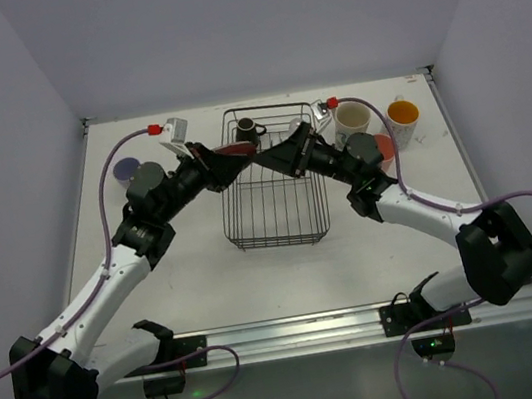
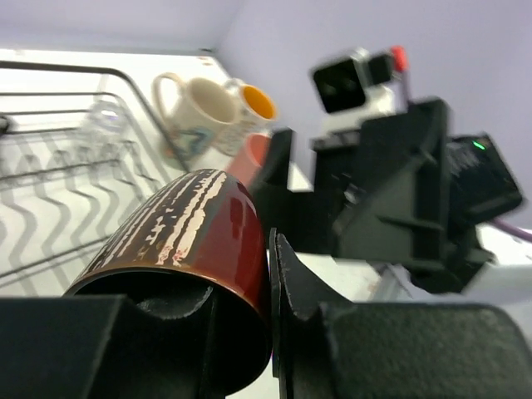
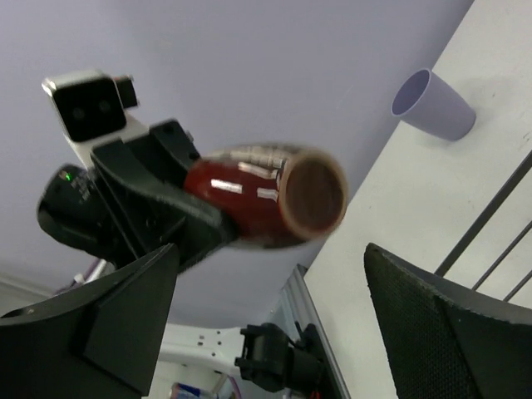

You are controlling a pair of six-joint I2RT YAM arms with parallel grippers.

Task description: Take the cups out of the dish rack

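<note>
Over the left rim of the dish rack (image 1: pixel 273 193), the left tool (image 1: pixel 222 159) is clamped on the wall of the brown mug (image 2: pixel 195 233), one finger inside the mouth and one outside. The mug is tipped on its side with its base toward the right arm. The right tool (image 3: pixel 268 264) faces it, jaws spread wide and holding nothing. A black mug (image 1: pixel 247 130) sits at the rack's far end. On the bench (image 1: pixel 196 271), the cream printed mug (image 1: pixel 352 120), orange-lined tumbler (image 1: pixel 403 115) and pink tumbler (image 1: pixel 384 148) stand right of the rack, and the lavender tumbler (image 1: pixel 126 170) stands to its left.
</note>
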